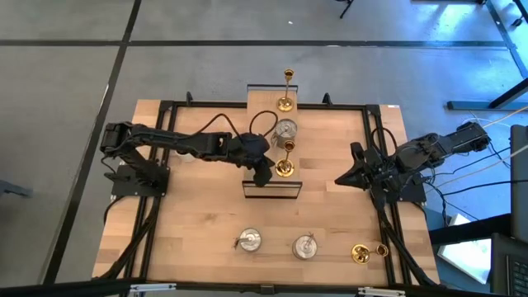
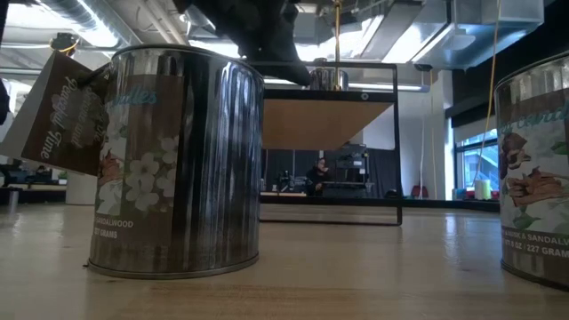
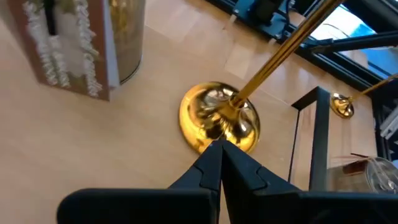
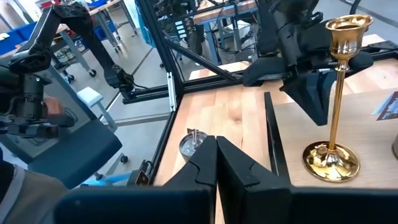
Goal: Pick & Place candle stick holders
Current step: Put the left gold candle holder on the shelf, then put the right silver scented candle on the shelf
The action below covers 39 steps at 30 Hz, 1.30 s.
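Your left gripper [image 1: 266,176], jaws pressed together and empty, sits at frame centre beside the gold candlestick [image 1: 285,167] standing on the bench [image 1: 206,206]: stay shut and draw back left, leaving it standing; right gripper [image 1: 340,181] waits shut mid-right.

**Camera Positions**

High view looks straight down on the whole desk [image 1: 206,214]. Low view sits at desk level, close behind a silver tin [image 2: 173,160]. Both wrist views share one gold candlestick [image 3: 219,118] — left close, right farther.
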Each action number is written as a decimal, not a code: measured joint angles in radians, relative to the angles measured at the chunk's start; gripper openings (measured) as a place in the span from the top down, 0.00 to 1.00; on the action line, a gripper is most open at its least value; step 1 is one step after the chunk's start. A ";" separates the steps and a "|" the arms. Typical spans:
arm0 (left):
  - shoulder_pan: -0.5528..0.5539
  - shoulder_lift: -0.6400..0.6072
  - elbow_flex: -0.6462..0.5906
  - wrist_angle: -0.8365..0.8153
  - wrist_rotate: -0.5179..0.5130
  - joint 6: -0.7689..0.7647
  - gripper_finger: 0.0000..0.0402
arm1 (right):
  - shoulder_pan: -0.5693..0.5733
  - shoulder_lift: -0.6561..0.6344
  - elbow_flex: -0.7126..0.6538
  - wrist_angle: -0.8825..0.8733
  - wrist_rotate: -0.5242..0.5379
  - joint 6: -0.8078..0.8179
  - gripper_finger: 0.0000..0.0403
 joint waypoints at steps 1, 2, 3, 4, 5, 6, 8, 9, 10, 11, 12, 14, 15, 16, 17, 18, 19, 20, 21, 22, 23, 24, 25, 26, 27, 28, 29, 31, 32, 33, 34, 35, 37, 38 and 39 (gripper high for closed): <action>0.000 0.006 0.000 0.004 0.006 0.003 1.00 | 0.000 0.000 0.000 0.000 0.000 -0.002 0.99; 0.001 0.009 0.000 -0.007 0.010 0.004 1.00 | 0.000 0.000 0.000 0.000 0.000 -0.007 0.99; 0.000 0.013 -0.002 -0.014 0.010 0.004 1.00 | 0.000 0.000 0.000 0.000 0.000 -0.008 0.99; 0.000 0.021 -0.001 -0.001 0.010 0.003 1.00 | 0.000 0.000 0.000 0.000 0.000 -0.010 0.99; 0.000 0.028 0.001 0.009 0.011 0.002 1.00 | 0.000 0.000 0.000 0.000 0.000 -0.013 0.99; 0.000 0.032 0.000 0.001 0.011 0.000 1.00 | 0.000 0.000 0.000 -0.001 0.000 -0.015 0.99; 0.000 0.044 -0.001 0.021 0.011 0.003 1.00 | 0.000 0.000 0.000 0.000 0.000 -0.015 0.99; 0.000 0.045 -0.001 0.026 0.011 0.003 1.00 | 0.000 0.000 0.000 -0.002 0.000 -0.015 0.99; 0.000 0.045 -0.001 0.024 0.010 0.003 1.00 | 0.000 0.000 0.000 -0.003 0.000 -0.015 0.99; 0.000 0.045 -0.001 0.027 0.010 0.003 1.00 | 0.000 0.000 0.000 -0.002 0.000 -0.015 0.99; 0.000 0.051 -0.001 0.028 0.009 0.003 1.00 | 0.000 0.000 0.000 -0.003 0.000 -0.015 0.99; 0.000 0.058 -0.001 0.022 0.013 0.004 1.00 | 0.000 0.000 0.000 -0.004 0.000 -0.015 0.99; 0.000 0.058 -0.001 0.022 0.017 0.004 1.00 | 0.000 0.000 0.000 -0.004 0.000 -0.015 0.99; 0.000 0.060 -0.001 0.028 0.019 0.004 1.00 | 0.000 -0.001 0.000 -0.006 0.000 -0.015 0.99; 0.000 0.064 0.001 0.035 0.019 0.004 1.00 | 0.000 -0.001 0.000 -0.006 0.000 -0.015 0.99; 0.000 0.068 0.001 0.037 0.022 0.004 1.00 | 0.000 -0.001 0.000 -0.006 0.000 -0.015 0.99; 0.000 0.068 0.001 0.038 0.022 0.004 1.00 | 0.000 -0.001 0.000 -0.007 0.000 -0.015 0.99; -0.002 0.067 0.001 0.038 0.018 0.004 1.00 | 0.000 -0.001 0.000 -0.007 0.000 -0.015 0.99; -0.004 0.068 0.001 0.040 0.012 0.003 1.00 | 0.000 -0.001 0.000 -0.007 0.000 -0.015 0.99; -0.004 0.065 0.001 0.039 0.005 0.003 1.00 | 0.000 -0.001 0.000 -0.010 0.000 -0.015 0.99; -0.004 0.057 0.001 0.029 0.003 0.003 1.00 | 0.000 -0.002 0.000 -0.010 -0.001 -0.015 0.99; -0.004 0.048 0.001 0.020 -0.001 0.002 1.00 | 0.000 -0.002 0.000 -0.010 -0.001 -0.014 0.99; -0.004 0.034 0.001 0.022 -0.009 0.001 1.00 | 0.000 -0.003 0.000 -0.011 -0.001 -0.014 0.99; -0.004 0.018 0.001 0.010 -0.018 -0.002 1.00 | 0.000 -0.004 0.000 -0.012 -0.001 -0.014 0.99; -0.004 0.001 0.001 -0.006 -0.032 -0.002 1.00 | 0.000 -0.005 0.000 -0.014 -0.002 -0.014 0.99; -0.004 -0.015 0.001 -0.013 -0.047 -0.001 1.00 | 0.000 -0.006 0.000 -0.014 -0.002 -0.014 0.99; -0.004 -0.033 0.001 -0.022 -0.067 0.002 1.00 | 0.000 -0.007 0.000 -0.014 -0.003 -0.014 0.99; -0.004 -0.080 0.001 -0.061 -0.112 0.003 1.00 | 0.000 -0.009 0.000 -0.014 -0.003 -0.014 0.99; -0.003 -0.106 0.000 -0.065 -0.140 0.004 1.00 | 0.000 -0.010 0.000 -0.014 -0.003 -0.014 0.99; 0.000 -0.134 0.001 -0.075 -0.167 0.004 1.00 | 0.000 -0.010 0.000 -0.014 -0.003 -0.013 0.99; 0.005 -0.164 0.001 -0.098 -0.190 0.004 1.00 | 0.000 -0.011 0.000 -0.014 -0.003 -0.013 0.99; 0.011 -0.191 0.001 -0.106 -0.209 0.008 1.00 | 0.000 -0.012 0.000 -0.013 -0.003 -0.013 0.99; 0.024 -0.246 0.001 -0.106 -0.229 0.011 1.00 | 0.000 -0.012 0.000 -0.012 0.000 -0.013 0.99; 0.032 -0.273 0.001 -0.106 -0.233 0.011 1.00 | -0.001 -0.012 0.000 -0.011 0.000 -0.013 0.99; 0.038 -0.300 0.001 -0.099 -0.234 0.011 1.00 | -0.003 -0.012 0.000 -0.008 0.000 -0.012 0.99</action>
